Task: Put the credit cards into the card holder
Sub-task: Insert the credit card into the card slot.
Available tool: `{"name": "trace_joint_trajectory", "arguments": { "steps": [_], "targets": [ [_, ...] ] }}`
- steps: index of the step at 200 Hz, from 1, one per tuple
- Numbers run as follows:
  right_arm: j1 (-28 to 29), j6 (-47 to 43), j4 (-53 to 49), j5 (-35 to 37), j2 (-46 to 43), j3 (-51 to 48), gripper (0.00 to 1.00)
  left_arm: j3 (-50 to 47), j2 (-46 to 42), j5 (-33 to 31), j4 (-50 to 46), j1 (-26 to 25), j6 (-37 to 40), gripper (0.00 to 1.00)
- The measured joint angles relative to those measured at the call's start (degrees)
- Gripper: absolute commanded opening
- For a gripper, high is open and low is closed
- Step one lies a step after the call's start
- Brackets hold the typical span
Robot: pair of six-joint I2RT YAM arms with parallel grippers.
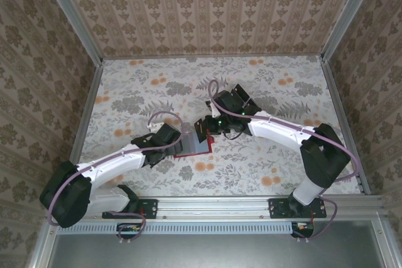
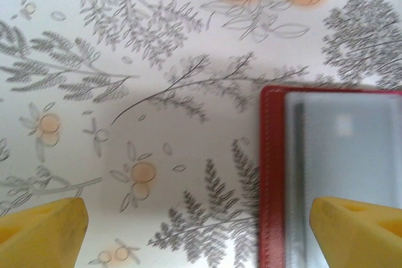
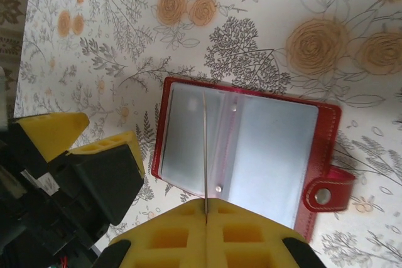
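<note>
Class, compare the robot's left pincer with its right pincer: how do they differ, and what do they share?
The left pincer stands wide open; the right pincer is shut. The left pincer holds nothing; the right pincer grips a credit card, seen edge-on over the open card holder. Both are yellow-tipped and sit at the card holder.

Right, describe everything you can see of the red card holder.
The card holder is red, leather-like with stitched edges, lying open and flat on the floral table. Inside are greyish, clear-looking sleeves; a snap tab with a metal stud sticks out from one edge. The right gripper, shut on a thin card, holds it edge-on over the middle fold.
</note>
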Motion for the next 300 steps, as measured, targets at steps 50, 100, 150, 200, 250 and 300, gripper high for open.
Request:
{"name": "trace_joint_trajectory", "arguments": {
  "steps": [50,100,150,200,250,300],
  "targets": [
    [2.0,1.6,3.1,0.3,4.6,-0.3,0.00,0.0,3.4,3.1,6.6,0.3,2.1,1.00],
    [2.3,1.9,5.2,2.0,8.1,-1.6,0.00,-0.2,4.3,4.5,9.9,0.3,2.4,1.00],
    [2.3,1.8,6.2,3.3,8.7,-3.1,0.00,-2.1,6.5,5.1,11.0,0.3,2.6,1.00],
    [2.3,1.9,6.5,3.5,8.7,-3.3,0.00,-3.2,6.5,4.7,9.2,0.3,2.1,1.00],
    [2.2,1.9,6.5,3.4,8.7,-3.3,0.00,-3.3,6.5,4.7,9.0,0.9,1.4,1.00],
    [1.3,2.3,9.6,1.2,8.7,-3.8,0.00,-3.3,6.5,4.4,8.7,1.1,0.8,1.00]
  ]
}}
